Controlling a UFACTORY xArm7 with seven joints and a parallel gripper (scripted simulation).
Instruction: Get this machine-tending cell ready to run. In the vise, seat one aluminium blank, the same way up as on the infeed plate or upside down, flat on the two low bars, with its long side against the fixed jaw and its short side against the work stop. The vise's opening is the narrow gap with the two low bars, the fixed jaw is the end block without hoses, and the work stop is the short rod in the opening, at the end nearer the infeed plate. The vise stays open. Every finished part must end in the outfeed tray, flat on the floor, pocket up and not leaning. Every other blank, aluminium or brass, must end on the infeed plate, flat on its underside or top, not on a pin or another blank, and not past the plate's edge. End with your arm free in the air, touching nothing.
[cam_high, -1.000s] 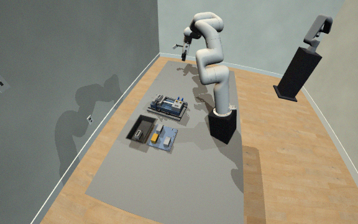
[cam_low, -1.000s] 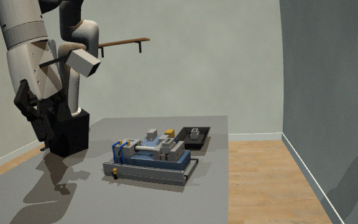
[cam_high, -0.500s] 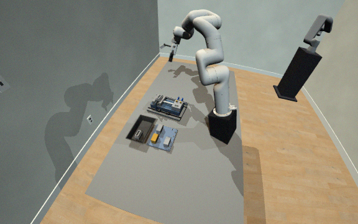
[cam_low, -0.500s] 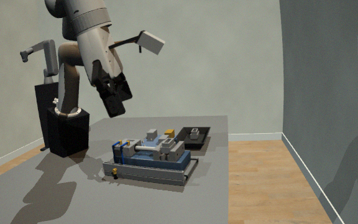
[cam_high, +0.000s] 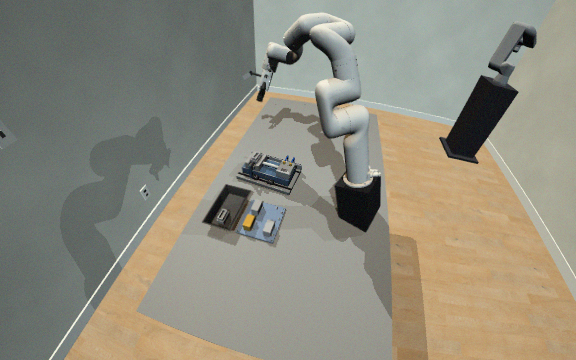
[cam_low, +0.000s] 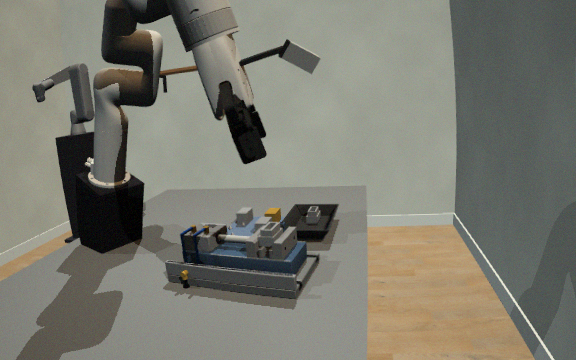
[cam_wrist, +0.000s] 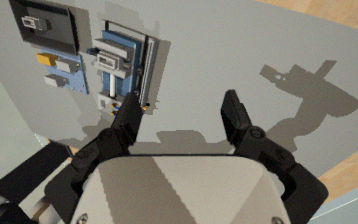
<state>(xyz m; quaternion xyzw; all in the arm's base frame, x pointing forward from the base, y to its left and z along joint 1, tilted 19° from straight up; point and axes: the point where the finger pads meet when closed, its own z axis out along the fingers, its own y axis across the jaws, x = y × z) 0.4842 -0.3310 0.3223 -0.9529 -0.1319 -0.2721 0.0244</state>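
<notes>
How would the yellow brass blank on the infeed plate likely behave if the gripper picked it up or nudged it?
The brass blank looks like a solid, squat block, so it is probably stiff and heavy for its size. Lying flat on the infeed plate, it seems unlikely to roll or tip; a nudge would more likely slide it. Its smooth faces may be slippery between the open gripper fingers.

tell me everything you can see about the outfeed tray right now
The outfeed tray is a dark, nearly black rectangular tray with low raised walls and a grey floor. It lies flat on the grey table top, edge to edge with the blue infeed plate and near the vise. One small grey part sits inside near one end; its details are too small to tell. The open gripper hangs far above.
</notes>
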